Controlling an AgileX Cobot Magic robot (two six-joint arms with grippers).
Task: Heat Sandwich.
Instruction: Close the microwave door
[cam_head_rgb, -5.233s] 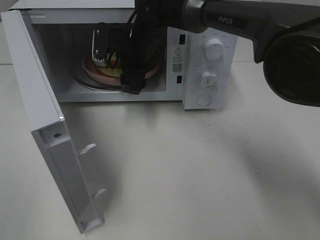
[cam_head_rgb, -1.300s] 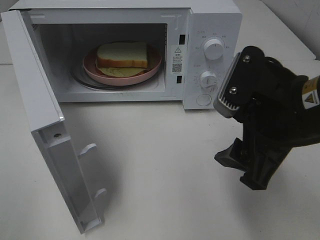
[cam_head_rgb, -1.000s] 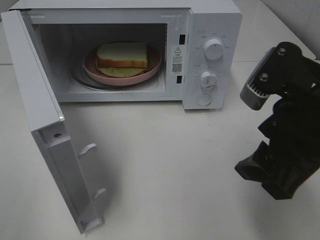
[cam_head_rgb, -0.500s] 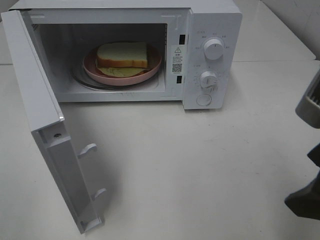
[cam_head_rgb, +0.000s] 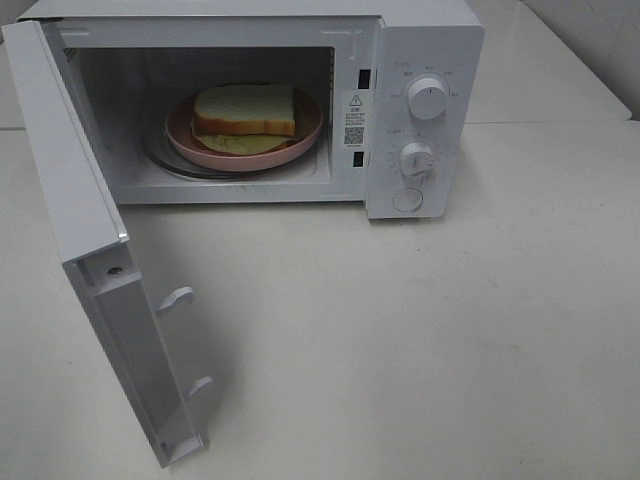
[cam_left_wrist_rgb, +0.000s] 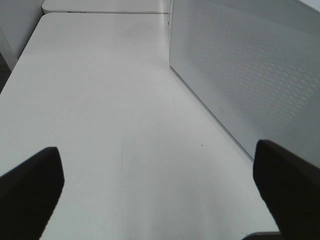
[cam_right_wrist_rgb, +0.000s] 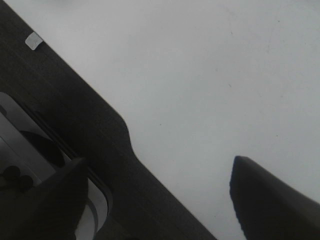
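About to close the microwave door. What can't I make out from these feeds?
High view: both arms lie outside the frame.
Left end effector, left wrist view: only two dark tips show, cut by the frame's edges.
Right end effector, right wrist view: likewise, and a dark bar beside it is only partly in view.
Upper dial and lower dial, high view: markings too small to read.
Sandwich, high view: filling mostly hidden beneath the top slice.
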